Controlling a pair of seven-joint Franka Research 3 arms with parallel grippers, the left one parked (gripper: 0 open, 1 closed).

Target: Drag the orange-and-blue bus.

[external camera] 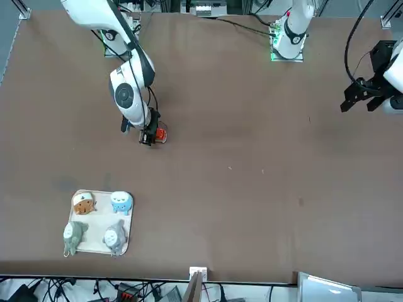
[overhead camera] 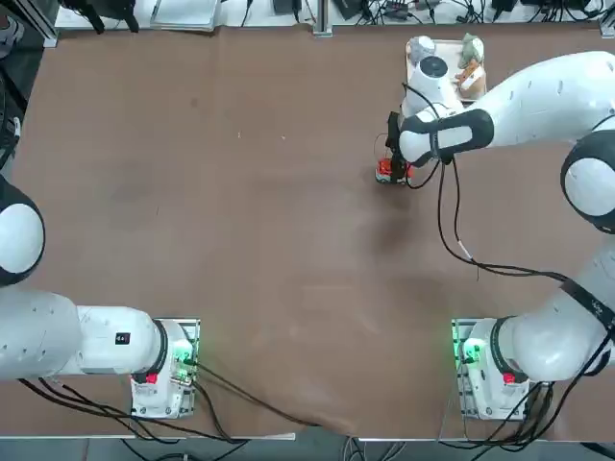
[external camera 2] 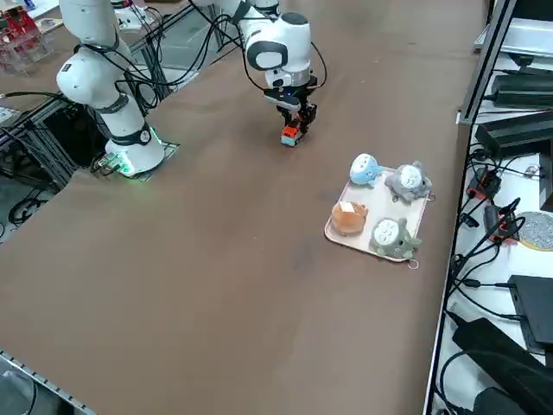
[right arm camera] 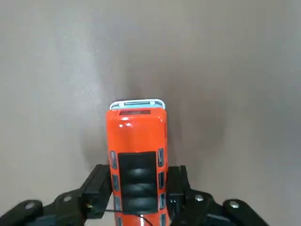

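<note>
One right gripper [right arm camera: 138,188] — jaws clamped on one orange-and-blue bus [right arm camera: 138,141] — four figurines apart.

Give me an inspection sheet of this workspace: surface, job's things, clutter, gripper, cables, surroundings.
Surface: brown table, bare in the middle.
Job's things: orange-and-blue bus standing on the table, apart from the tray.
Clutter: pale tray holding four small figurines, one orange-brown.
Gripper: right gripper low at the table, fingers against both sides of the bus.
Cables: black cable hangs from the right arm; more at the table edges.
Surroundings: equipment and cables beside the table.
</note>
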